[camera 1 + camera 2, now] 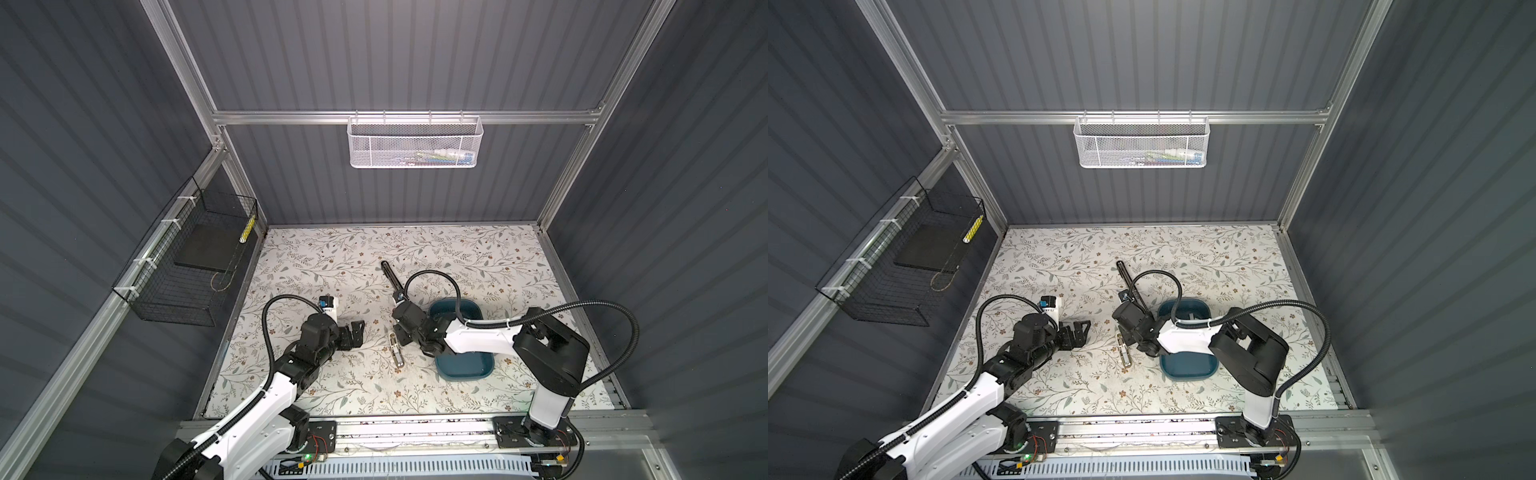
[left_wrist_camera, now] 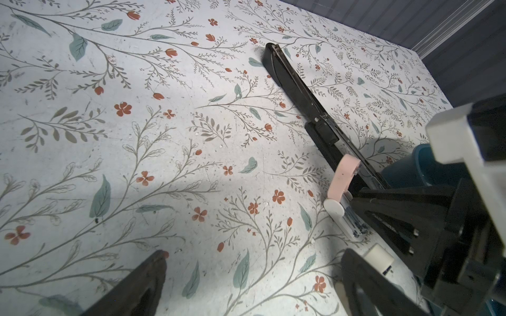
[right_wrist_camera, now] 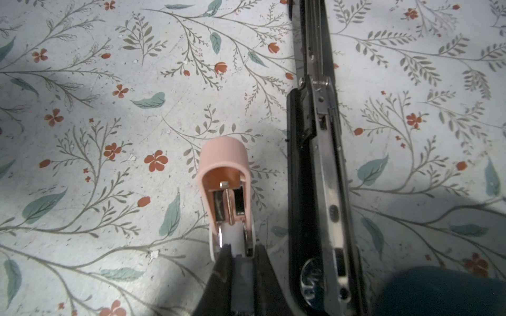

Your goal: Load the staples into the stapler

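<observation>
right claw (image 3: pixel 241 253) is clenched on a short pale-grey strip that I read as the staples (image 3: pixel 241 269), gripped across the width, tips at the near end of the open channel. Step in hand, as I judge it, is to seat that strip in the pink stapler (image 1: pixel 397 355). Directly ahead of the tips is the magazine channel (image 3: pixel 232 235), two bright rails with a white floor between. Line the strip's long axis up with those rails before descending, legs into the channel, and lower it flat, not nose-first, so it doesn't ride up on one rail. Just past the channel the pink lid (image 3: pixel 223 149) stands hinged up, spring (image 3: pixel 227 202) showing inside. Don't bump it, as it could drop onto the tips. Nothing pins the stapler to the worktop (image 3: pixel 82 191), so push lightly or it skates. Unclench only once the strip sits between the rails. Close beside the claw, on the tray side, the black stapler (image 3: pixel 320 164) lies opened out flat, so watch wrist clearance. The blue tray (image 1: pixel 465 376) sits under the arm behind the claw, and I can't make out more strips in it. Farthest off, left claw (image 1: pixel 358 333) hangs spread wide and empty above the worktop. It could brace the stapler base if it slides.
</observation>
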